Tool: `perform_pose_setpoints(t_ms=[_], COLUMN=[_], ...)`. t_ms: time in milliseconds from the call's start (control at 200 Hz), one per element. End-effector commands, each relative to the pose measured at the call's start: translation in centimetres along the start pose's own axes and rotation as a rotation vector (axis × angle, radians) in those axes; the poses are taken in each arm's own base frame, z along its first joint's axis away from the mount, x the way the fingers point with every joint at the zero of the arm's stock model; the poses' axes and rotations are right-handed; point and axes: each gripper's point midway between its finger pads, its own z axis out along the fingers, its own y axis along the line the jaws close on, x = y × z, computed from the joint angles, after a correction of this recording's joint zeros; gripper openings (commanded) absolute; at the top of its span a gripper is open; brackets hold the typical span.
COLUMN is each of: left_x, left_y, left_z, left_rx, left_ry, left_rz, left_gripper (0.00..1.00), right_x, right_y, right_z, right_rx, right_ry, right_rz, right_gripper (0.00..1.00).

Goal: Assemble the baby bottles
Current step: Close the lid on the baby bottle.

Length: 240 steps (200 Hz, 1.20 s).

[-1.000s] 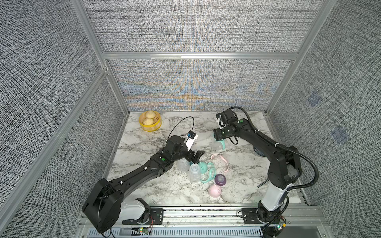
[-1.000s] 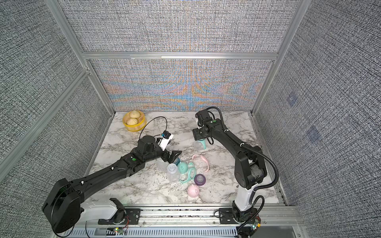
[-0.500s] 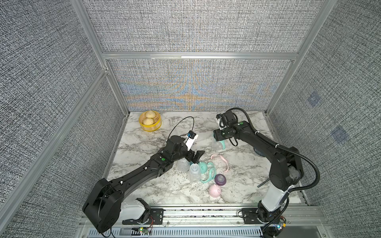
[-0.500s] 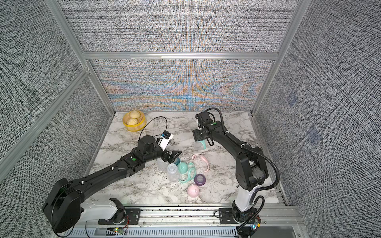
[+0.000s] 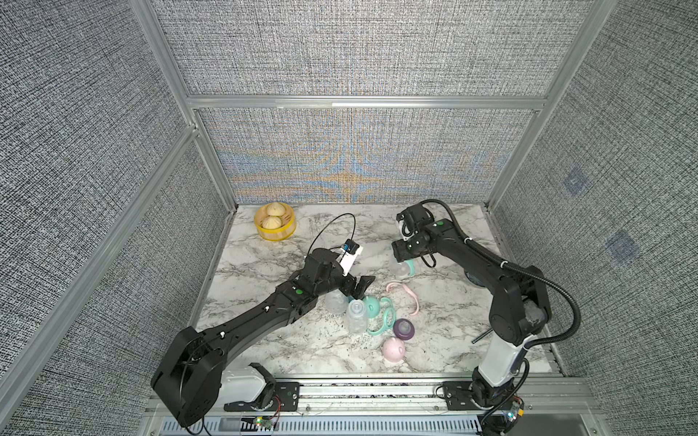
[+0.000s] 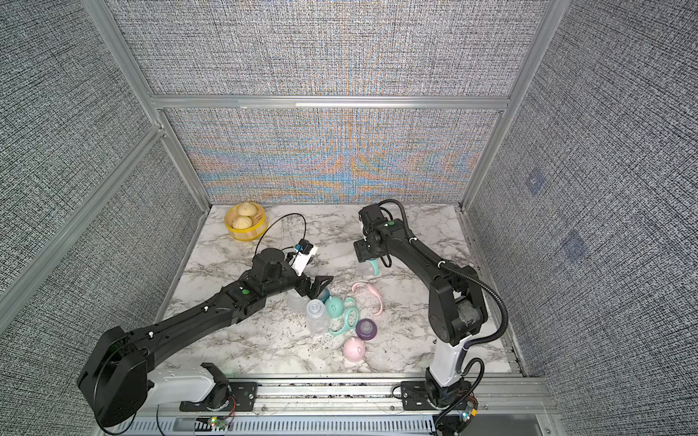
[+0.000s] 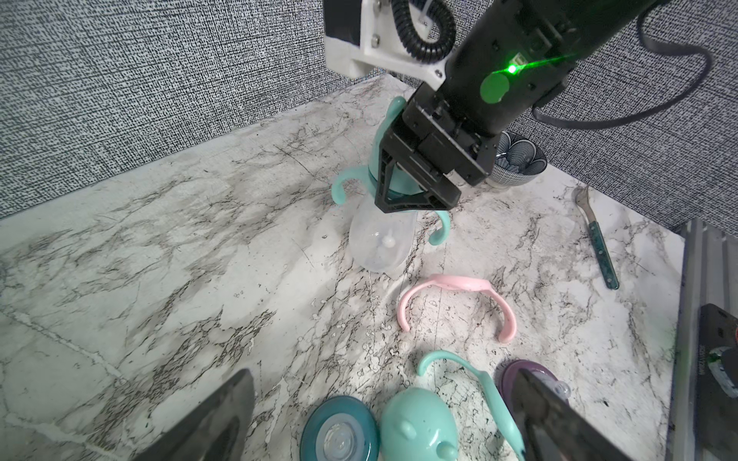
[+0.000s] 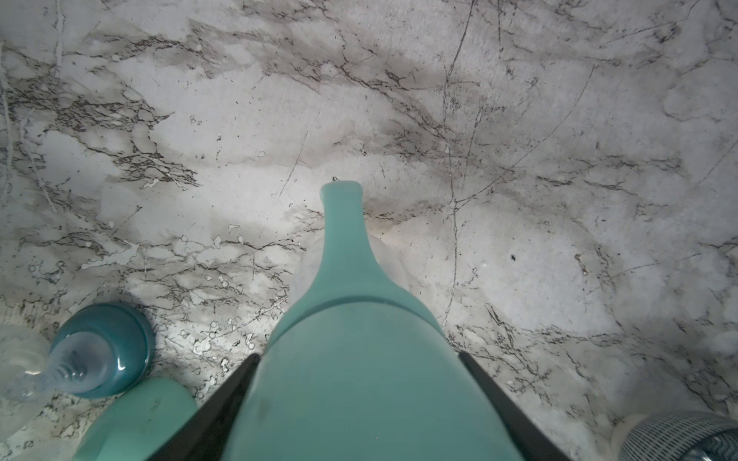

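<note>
Right gripper was part open around the mint dome cap of a tilted clear bottle right below it; left gripper sat wide open, teal collar and loose mint cap just under its fingers

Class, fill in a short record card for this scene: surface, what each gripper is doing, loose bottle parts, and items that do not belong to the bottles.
Surface: marble table
Right arm: right gripper part open around the mint-capped bottle, not yet gripping its cap
Left arm: left gripper open, holding nothing, above the teal collar and mint dome cap
Loose parts: pink handle, mint handle, purple collar, pink dome cap, clear bottle
Not bottle parts: yellow basket of buns, patterned bowl
</note>
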Motion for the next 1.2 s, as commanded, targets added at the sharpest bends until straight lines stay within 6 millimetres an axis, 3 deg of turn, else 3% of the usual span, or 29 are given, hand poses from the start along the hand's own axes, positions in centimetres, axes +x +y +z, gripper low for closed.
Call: perform_pose_setpoints(t_ms=[0, 666, 1001, 1196], left_x=[-0.6, -0.4, -1.1, -2.0], left_y=[0.1, 0.2, 1.0, 2.5], left_z=[-0.2, -0.3, -0.3, -0.9], left_rx=[-0.004, -0.015, -0.054, -0.118], left_ry=[-0.022, -0.014, 0.005, 0.002], left_rz=[0.004, 0.003, -0.024, -0.057], left_gripper=[1.00, 1.00, 1.00, 1.00], right_x=[0.5, -2.2, -3.0, -1.8], right_y=[0.0, 1.0, 1.0, 3.4], right_z=[-0.1, -1.8, -7.0, -10.4], right_rx=[-0.001, -0.062, -0.056, -0.095], right_ry=[0.038, -0.009, -0.097, -0.148], right_rz=[-0.013, -0.056, -0.088, -0.124], right_gripper=[0.74, 0.79, 0.87, 0.87])
